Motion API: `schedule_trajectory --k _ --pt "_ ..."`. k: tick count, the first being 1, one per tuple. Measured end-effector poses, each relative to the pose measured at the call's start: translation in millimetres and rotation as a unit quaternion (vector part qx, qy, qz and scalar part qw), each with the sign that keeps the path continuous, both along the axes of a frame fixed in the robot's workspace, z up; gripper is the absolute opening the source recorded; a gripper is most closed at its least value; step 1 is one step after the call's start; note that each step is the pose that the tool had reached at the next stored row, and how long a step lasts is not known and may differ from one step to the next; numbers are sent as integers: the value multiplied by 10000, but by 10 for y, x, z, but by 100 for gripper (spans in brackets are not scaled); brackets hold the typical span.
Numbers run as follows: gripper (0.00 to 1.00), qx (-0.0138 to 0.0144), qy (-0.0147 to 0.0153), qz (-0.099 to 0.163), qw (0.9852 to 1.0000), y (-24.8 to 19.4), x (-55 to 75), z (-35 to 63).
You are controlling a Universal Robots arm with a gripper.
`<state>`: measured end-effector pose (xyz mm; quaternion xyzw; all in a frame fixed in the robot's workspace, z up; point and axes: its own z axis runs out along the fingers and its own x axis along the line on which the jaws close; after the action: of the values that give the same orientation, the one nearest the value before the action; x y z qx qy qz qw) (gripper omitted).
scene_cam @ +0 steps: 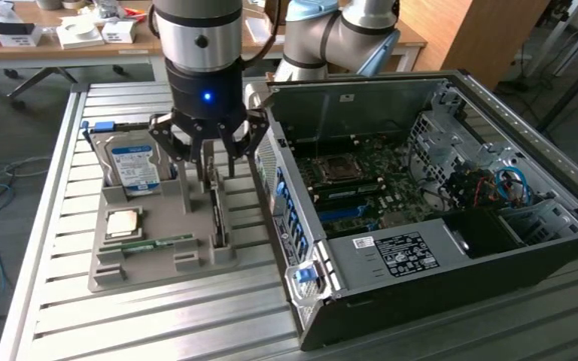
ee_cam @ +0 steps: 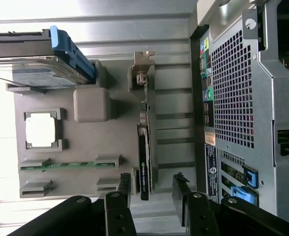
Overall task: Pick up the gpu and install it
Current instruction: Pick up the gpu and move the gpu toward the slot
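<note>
Your fingers (ee_cam: 181, 196) are spread wide and hold nothing, one on each side of the gpu (ee_cam: 144, 147). The card stands on edge in a slot of the grey tray (ee_cam: 85, 147), likely so its top edge offers a grip. The open computer case (scene_cam: 360, 98) sits just beside the tray on the worktop (scene_cam: 168, 316).

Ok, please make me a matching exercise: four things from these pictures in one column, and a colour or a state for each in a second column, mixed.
1. gpu
2. hard drive
3. memory stick
4. computer case

A. green
B. side open, board showing
C. blue-white label
D. standing on edge in the grey tray

Pairs: 1-D, 2-C, 3-A, 4-B
</note>
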<state>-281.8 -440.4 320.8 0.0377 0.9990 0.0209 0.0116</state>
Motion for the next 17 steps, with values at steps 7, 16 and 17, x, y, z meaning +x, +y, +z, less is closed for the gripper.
schedule_trajectory --k 7,16,17 --pt "47 0 0 0 10000 0 0 -127" --pt "47 0 0 0 10000 0 0 -291" --pt "47 0 1 -1 10000 0 0 -309"
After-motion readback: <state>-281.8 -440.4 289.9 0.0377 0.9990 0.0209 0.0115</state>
